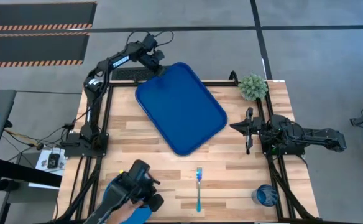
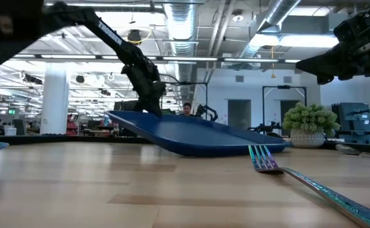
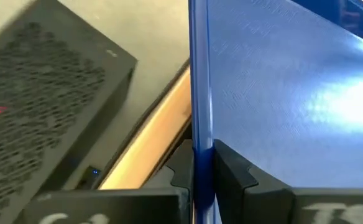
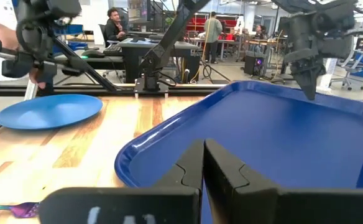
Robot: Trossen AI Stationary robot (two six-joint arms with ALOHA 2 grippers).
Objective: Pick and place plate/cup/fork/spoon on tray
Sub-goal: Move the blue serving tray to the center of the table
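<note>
High view, tray: the tray point(image 1: 181, 115) lies at an angle mid-table, its far corner pinched between the jaws of the left gripper point(image 1: 158, 67); in the low view that end is lifted off the table point(image 1: 231, 174) while the near edge rests on the wood.
Left jaws: narrow, clamped on the tray's rim point(image 3: 201, 93), 1 finger on each face.
Right jaws: the right gripper point(image 1: 248, 129) waits just beside the tray's right edge, its 2 fingers pressed together on nothing.
Other items: the fork point(image 1: 199, 186) and the cup point(image 1: 265, 196) lie well clear of both jaws, near the front edge; the plate point(image 4: 48, 112) sits front-left; a spoon shows at the right edge of the low view.
Doing it well: likely tray positioning; the robot should lower the raised end slowly and flat before loosening the pinch.
</note>
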